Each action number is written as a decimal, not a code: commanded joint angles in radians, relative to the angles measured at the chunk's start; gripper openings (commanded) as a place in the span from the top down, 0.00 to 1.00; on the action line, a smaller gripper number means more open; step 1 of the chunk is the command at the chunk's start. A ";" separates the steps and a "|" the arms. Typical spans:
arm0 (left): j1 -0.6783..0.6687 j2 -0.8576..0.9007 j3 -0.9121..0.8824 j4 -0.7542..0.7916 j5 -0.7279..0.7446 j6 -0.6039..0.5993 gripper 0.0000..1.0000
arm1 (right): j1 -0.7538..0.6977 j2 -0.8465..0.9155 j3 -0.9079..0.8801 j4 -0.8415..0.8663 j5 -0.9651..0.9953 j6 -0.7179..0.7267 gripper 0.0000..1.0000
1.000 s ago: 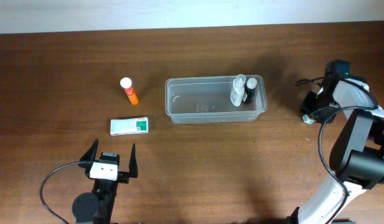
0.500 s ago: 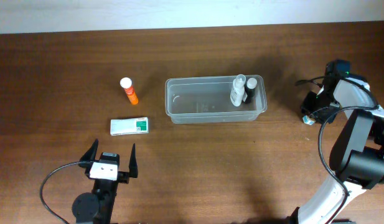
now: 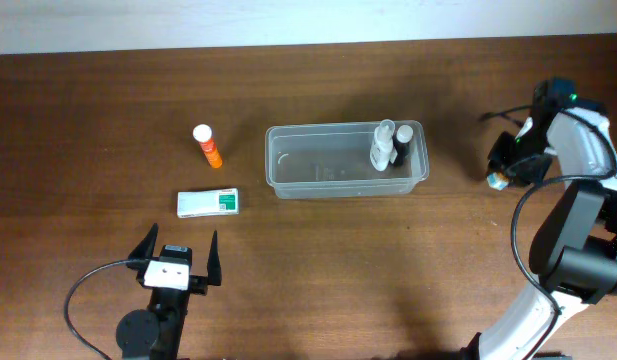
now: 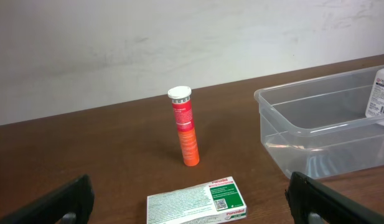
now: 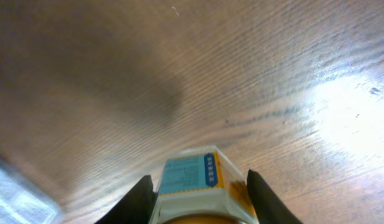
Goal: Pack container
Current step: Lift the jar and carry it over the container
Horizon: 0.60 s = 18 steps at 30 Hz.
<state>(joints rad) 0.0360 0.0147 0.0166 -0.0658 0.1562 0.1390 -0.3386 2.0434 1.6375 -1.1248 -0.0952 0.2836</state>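
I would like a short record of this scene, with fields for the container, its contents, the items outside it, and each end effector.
container: clear plastic rectangular tub, mid-table
inside it: pale bottle with white label and dark bottle, at its right end
left of it: orange tube with white cap, upright; white and green flat box, lying down
left end effector: open, empty, near the flat box
right end effector: shut on small blue and yellow labelled box, right of the tub
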 commanded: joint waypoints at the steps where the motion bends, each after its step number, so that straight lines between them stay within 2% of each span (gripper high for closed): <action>1: 0.006 -0.009 -0.008 0.002 -0.004 0.016 0.01 | 0.005 0.005 0.106 -0.058 -0.064 0.001 0.65; 8: 0.006 -0.009 -0.008 0.002 -0.004 0.016 0.01 | 0.062 0.005 0.272 -0.180 -0.115 -0.025 0.64; 18: 0.006 -0.009 -0.008 0.002 -0.004 0.016 0.01 | 0.275 0.004 0.483 -0.268 -0.115 -0.024 0.64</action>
<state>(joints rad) 0.0360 0.0147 0.0166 -0.0658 0.1562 0.1390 -0.1177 2.0460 2.0525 -1.3823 -0.1879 0.2665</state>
